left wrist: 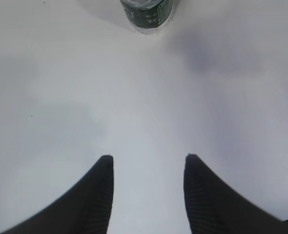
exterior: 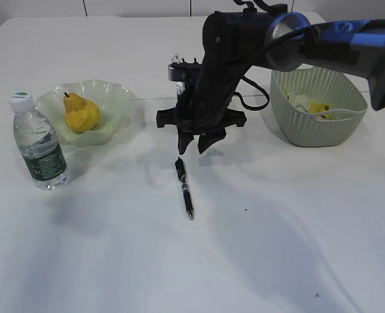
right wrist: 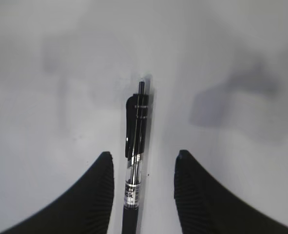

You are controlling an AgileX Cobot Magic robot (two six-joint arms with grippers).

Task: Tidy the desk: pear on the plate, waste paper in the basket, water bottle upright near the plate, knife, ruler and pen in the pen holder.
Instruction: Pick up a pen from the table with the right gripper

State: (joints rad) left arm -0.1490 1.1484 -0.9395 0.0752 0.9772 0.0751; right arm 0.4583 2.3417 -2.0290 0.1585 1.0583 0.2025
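Observation:
A black pen [exterior: 184, 188] lies on the white desk [exterior: 114, 261] at the middle. My right gripper [exterior: 193, 150] hangs just behind it, pointing down. In the right wrist view the pen [right wrist: 135, 146] lies between the open fingers of that gripper [right wrist: 144, 154], nearer the left one and not pinched. The yellow pear [exterior: 81, 113] sits on the green plate [exterior: 117, 98]. The water bottle [exterior: 39, 143] stands upright beside the plate. My left gripper [left wrist: 148, 158] is open over bare desk, facing the bottle's base [left wrist: 147, 14]. Knife, ruler and pen holder are hidden behind the right arm.
The sage-green basket [exterior: 309, 134] stands at the right with crumpled yellow and white paper [exterior: 313, 105] inside. The right arm [exterior: 296, 42] stretches from the right edge across to the middle, and a cable loops beside it.

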